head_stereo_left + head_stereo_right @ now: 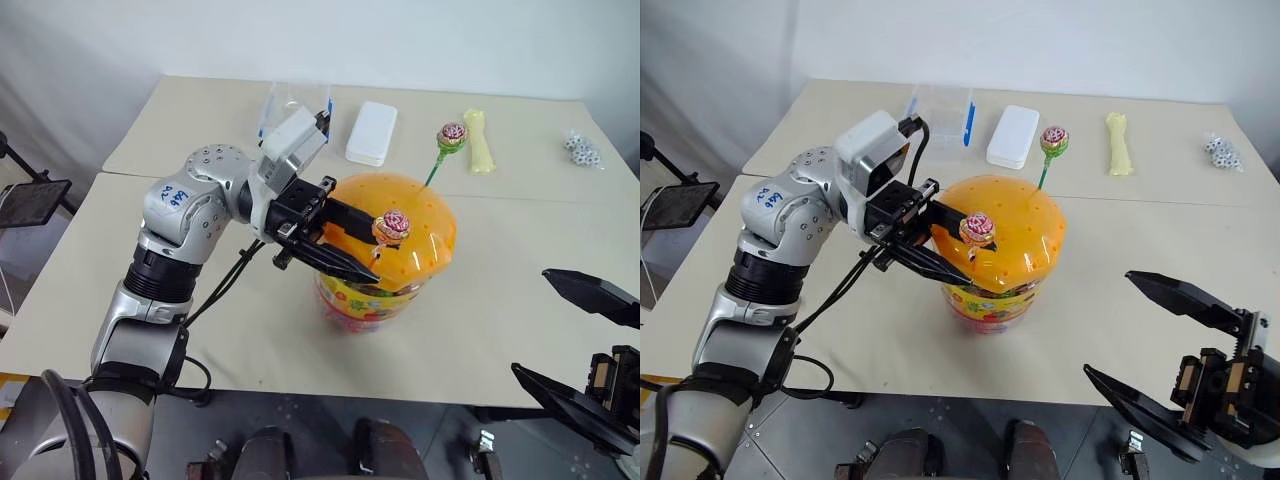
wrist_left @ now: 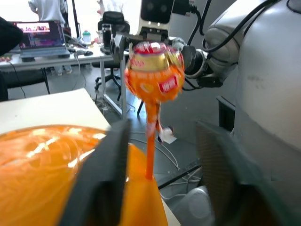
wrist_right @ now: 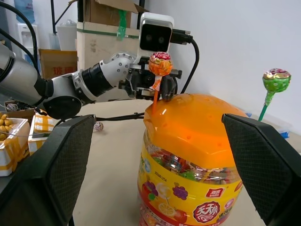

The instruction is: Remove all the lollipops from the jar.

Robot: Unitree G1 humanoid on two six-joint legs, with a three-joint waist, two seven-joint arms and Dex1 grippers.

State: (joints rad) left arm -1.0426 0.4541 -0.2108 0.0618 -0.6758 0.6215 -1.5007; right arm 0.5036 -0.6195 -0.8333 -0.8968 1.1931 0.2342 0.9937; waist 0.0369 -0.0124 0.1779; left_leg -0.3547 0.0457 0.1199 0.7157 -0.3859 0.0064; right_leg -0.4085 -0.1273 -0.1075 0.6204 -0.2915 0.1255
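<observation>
The jar, a clear tub with a colourful label and a domed orange lid, stands mid-table. Two lollipops stand upright in the lid's holes. One, on an orange stick, is near the lid's front edge. The other, on a green stick, rises at the far edge. My left gripper reaches level over the lid, open, with one finger on each side of the orange stick and a gap showing on both sides in the left wrist view. My right gripper hangs open and empty near the table's front edge, right of the jar.
At the back of the table lie a clear box with blue clips, a white box, a pale yellow elongated object and a small cluster of wrapped bits. A dark screen on a stand is off the table's left side.
</observation>
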